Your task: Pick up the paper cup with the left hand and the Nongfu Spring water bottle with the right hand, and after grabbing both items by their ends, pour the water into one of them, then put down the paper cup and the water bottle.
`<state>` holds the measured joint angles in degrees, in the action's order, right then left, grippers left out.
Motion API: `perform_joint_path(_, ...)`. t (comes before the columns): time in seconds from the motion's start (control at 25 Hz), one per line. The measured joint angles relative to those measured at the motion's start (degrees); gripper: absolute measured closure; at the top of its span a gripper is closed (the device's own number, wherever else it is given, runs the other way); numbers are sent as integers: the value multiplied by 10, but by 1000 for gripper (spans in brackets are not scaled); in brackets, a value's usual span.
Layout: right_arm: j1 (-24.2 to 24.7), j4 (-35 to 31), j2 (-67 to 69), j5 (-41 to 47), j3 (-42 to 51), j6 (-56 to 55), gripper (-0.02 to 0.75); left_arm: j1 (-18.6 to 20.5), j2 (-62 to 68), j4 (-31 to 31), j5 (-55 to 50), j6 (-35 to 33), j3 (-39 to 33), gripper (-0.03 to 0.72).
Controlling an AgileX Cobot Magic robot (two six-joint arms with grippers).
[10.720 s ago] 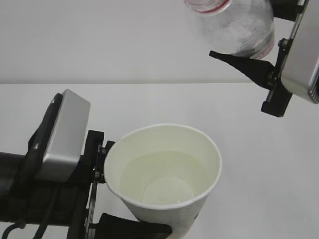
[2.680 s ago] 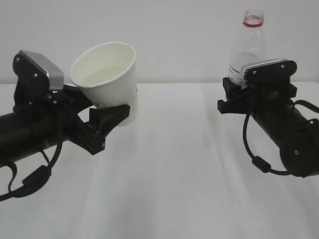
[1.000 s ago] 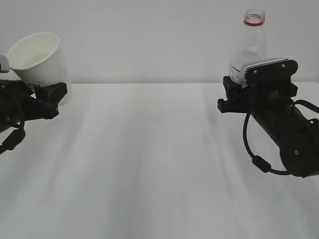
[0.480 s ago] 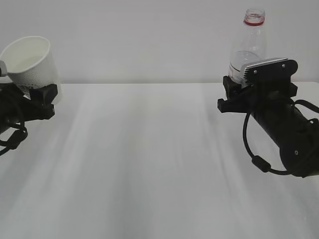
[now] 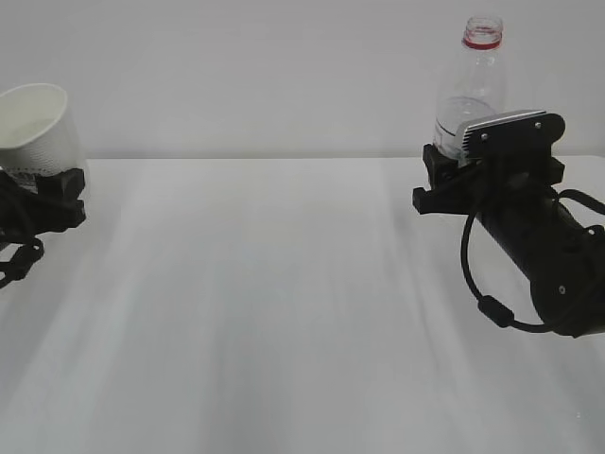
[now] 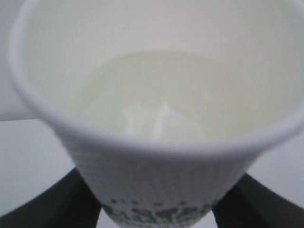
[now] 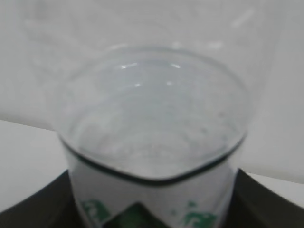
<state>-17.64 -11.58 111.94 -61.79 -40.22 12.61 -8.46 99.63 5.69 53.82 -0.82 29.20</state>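
Table [image 5: 284, 312] under both arms, set-down step: right hand [image 5: 452, 182] clamps bottle [image 5: 470, 90] upright between its jaws; left hand [image 5: 52, 194] pinches cup [image 5: 36, 128], water [image 6: 147, 102] inside. Next: lower each, then release.

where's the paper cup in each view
Exterior view: paper cup at far left edge, tilted, in the left gripper.
Left wrist view: fills the frame, water inside.
Right wrist view: not in it.
Shared landmark: the white table.
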Motion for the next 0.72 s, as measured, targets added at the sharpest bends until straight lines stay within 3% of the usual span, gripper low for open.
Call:
perform_joint_path(0.24, 0, -1, 0, 0, 0, 0, 269, 23, 5, 1, 9, 0, 0, 211)
perform_joint_path(0.72, 0, -1, 0, 0, 0, 0, 269, 25, 69, 4, 64, 0, 6, 211)
